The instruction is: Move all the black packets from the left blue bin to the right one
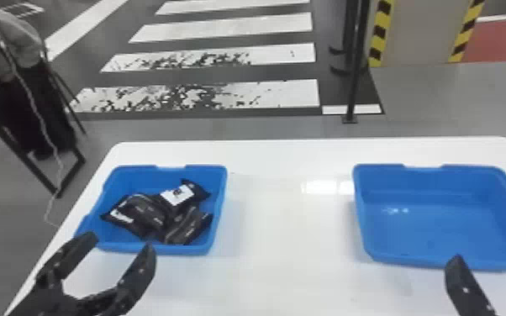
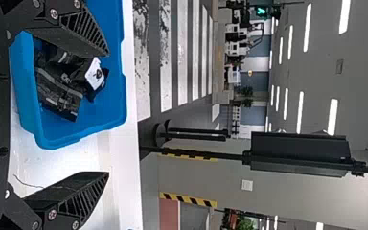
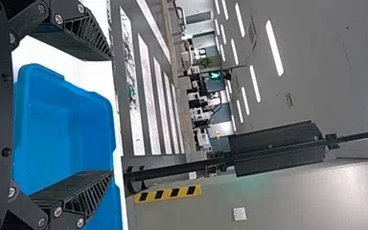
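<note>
My left tool [image 1: 117, 245] is at the lower left of the head view, its two fingers spread wide with nothing between them, just on my side of the left blue bin [image 1: 185, 248]. My right tool [image 1: 491, 260] is at the lower right, also spread and empty, before the near edge of the right blue bin [image 1: 412, 258].

From the left tool, the packets lie ahead, up the frame and somewhat to the right, past the bin's near rim. I make out three, heaped and touching. Closest to me is the lower-right packet [image 1: 189, 229], its long axis slanting from lower left to upper right. Beside it, to the left, is the left packet [image 1: 143, 210], and farthest up is the white-labelled packet [image 1: 193, 191], slanting the same way as the first, only flatter. The left arm is plainly nearer, so I'd pick with that one.

As for its pose, that arm comes in from the bottom left corner with its fingers pointing forward up the frame; the left wrist view looks out across the room, so I judge they aim more ahead than down. I'd have to carry them over the rim, tip them downward and turn them to straddle a packet's narrow width. Closing on the overlap could drag two together. The right bin sits well apart, across the white counter [image 1: 281, 235].
</note>
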Robot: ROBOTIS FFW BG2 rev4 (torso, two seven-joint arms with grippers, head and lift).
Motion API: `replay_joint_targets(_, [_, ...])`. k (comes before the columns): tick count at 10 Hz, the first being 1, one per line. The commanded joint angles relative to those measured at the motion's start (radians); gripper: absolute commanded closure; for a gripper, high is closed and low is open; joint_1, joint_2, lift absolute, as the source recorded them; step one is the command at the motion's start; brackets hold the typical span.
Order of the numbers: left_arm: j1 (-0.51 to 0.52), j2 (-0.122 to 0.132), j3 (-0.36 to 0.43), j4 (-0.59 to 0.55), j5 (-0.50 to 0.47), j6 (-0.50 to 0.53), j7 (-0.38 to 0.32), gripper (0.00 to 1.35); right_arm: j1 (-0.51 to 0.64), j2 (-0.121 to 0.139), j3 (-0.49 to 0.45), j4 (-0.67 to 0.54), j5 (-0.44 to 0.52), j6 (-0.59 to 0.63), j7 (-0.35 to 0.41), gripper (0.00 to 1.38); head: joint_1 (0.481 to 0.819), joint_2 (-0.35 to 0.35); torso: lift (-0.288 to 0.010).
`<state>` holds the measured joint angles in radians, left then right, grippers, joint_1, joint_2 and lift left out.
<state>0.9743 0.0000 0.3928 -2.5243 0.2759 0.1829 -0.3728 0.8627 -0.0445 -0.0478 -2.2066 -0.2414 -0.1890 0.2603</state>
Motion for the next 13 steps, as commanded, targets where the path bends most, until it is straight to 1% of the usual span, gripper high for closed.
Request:
replay_joint_targets(1, [0.000,-0.003,0.000,0.000,0.001,0.001,0.000,0.16,0.004,0.000,0.000,-0.006,0.002,0.000,-0.003,0.19,0.695,0.170,-0.138])
replay_joint_targets(8, [0.000,-0.003,0.000,0.002,0.007,0.008,0.000,0.16,0.009,0.000,0.000,-0.001,-0.006,0.002,-0.007,0.20,0.695,0.168,-0.138])
replay_joint_targets(9, [-0.007,-0.003,0.002,0.010,0.009,0.026,0.000,0.16,0.009,0.000,0.000,-0.001,-0.010,0.002,-0.007,0.20,0.695,0.168,-0.138])
replay_joint_targets(11, [-0.061,-0.003,0.010,0.022,0.009,0.099,-0.002,0.16,0.009,0.000,0.000,0.001,-0.016,0.002,-0.007,0.20,0.695,0.171,-0.138])
replay_joint_targets(13, [-0.140,-0.003,0.006,0.044,0.021,0.207,-0.002,0.16,0.009,0.000,0.000,0.009,-0.022,0.005,-0.007,0.20,0.695,0.172,-0.138])
